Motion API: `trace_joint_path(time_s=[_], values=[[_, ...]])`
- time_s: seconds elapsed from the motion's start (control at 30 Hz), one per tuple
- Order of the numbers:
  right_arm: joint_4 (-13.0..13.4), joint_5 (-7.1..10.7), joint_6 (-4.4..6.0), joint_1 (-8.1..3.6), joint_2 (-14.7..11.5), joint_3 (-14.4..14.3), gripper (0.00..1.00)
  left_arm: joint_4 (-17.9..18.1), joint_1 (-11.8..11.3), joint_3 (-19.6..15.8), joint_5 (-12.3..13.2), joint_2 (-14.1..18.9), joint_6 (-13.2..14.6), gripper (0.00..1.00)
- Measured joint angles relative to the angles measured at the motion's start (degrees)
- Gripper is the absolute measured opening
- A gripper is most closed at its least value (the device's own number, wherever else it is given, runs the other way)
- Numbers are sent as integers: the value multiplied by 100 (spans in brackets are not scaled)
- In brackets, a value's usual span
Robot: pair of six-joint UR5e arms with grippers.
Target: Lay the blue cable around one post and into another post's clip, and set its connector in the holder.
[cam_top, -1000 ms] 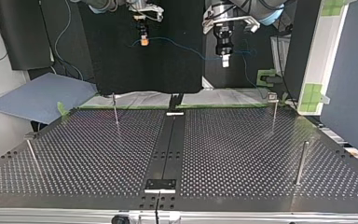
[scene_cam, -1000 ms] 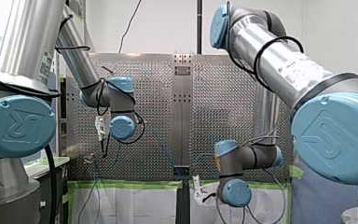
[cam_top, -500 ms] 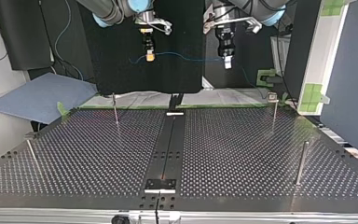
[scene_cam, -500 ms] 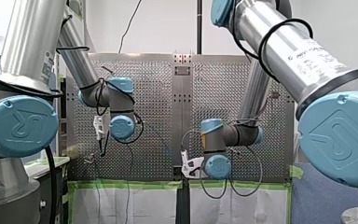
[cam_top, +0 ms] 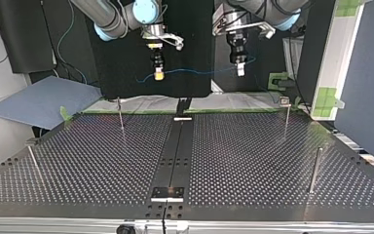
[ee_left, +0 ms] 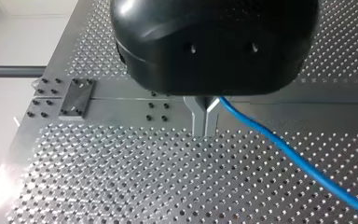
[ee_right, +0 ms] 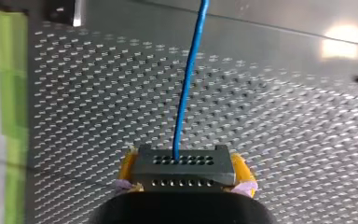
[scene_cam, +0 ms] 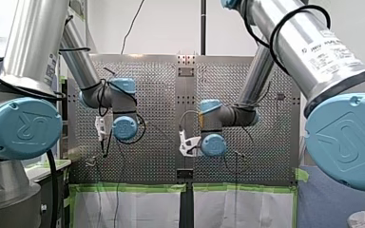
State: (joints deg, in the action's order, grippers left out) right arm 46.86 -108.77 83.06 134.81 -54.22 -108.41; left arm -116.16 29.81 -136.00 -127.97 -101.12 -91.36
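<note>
Since the earlier frames, my right gripper (cam_top: 158,73) has travelled toward the top view's middle and lower. The blue cable (cam_top: 199,73) now hangs as a shallow span between both grippers, well above the perforated table (cam_top: 253,161). Its yellow pads (ee_right: 126,169) are clamped on the black connector (ee_right: 182,167), from which the cable runs ahead. My left gripper (ee_left: 205,116) has its metal fingers pressed together on the cable, which trails off to one side.

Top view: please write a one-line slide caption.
My right gripper and my left gripper hold the cable between them above the table.
</note>
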Motion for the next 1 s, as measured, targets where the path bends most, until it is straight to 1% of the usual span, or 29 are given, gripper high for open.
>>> trace_joint_path(time_s=[0.1, 0.23, 0.33, 0.47, 0.57, 0.63, 0.77, 0.93, 1.0], values=[[-170, 26, -52, 0, -155, 171, 0, -59, -52, 77, 0, 62, -31, 0], [-373, 44, -75, -4, -353, 374, 0, -165, -149, 149, 8, 206, -91, 0], [-512, 56, -94, 8, -456, 513, 0, -295, -273, 172, 80, 342, -127, 0], [-703, 82, -118, 48, -528, 703, 0, -484, -460, 179, 249, 535, -138, 0], [-843, 107, -161, 104, -545, 843, 0, -633, -608, 180, 390, 683, -145, 0], [-933, 119, -189, 153, -550, 934, 0, -719, -697, 181, 437, 773, -153, 0], [-1107, 125, -246, 250, -563, 1107, 0, -932, -909, 224, 420, 984, -232, 0], [-1338, 102, -353, 389, -587, 1337, 0, -1166, -1145, 324, 403, 1220, -367, 0], [-1431, 102, -354, 465, -616, 1431, 0, -1234, -1241, 350, 399, 1314, -397, 0]])
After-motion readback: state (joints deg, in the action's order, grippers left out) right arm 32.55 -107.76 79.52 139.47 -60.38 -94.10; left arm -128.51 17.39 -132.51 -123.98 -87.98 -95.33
